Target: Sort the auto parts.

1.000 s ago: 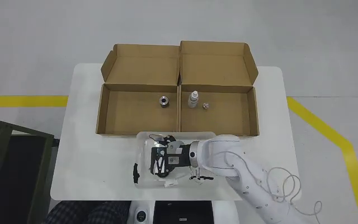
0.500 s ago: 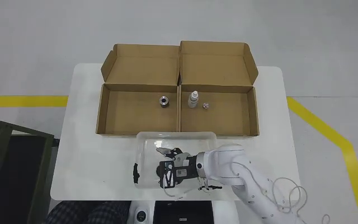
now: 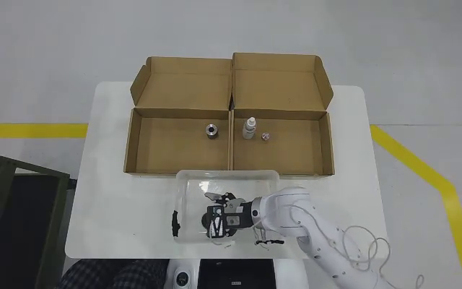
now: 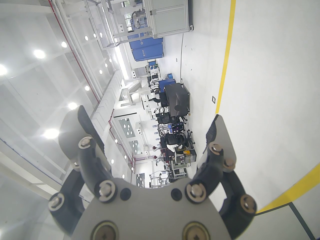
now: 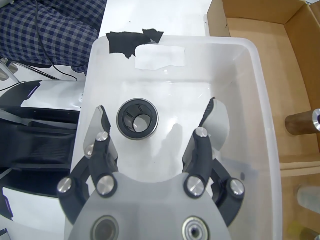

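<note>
A clear plastic bin stands at the table's near edge. My right gripper hangs above it, open. In the right wrist view a black ring-shaped part lies on the bin floor between the right gripper's fingers, close to one of them and touching neither. The left cardboard box holds a metal cylinder. In the right box stand a small white bottle and a small metal piece. My left gripper is open and holds nothing, aimed away from the table.
Both boxes sit side by side just behind the bin, lids folded back. Black tape and a white label mark the bin's left wall in the right wrist view. Bare white table lies left and right of the bin.
The right gripper moved from the bin's back part toward its near edge, then shifted back slightly. It stayed open. The boxed parts did not move.
</note>
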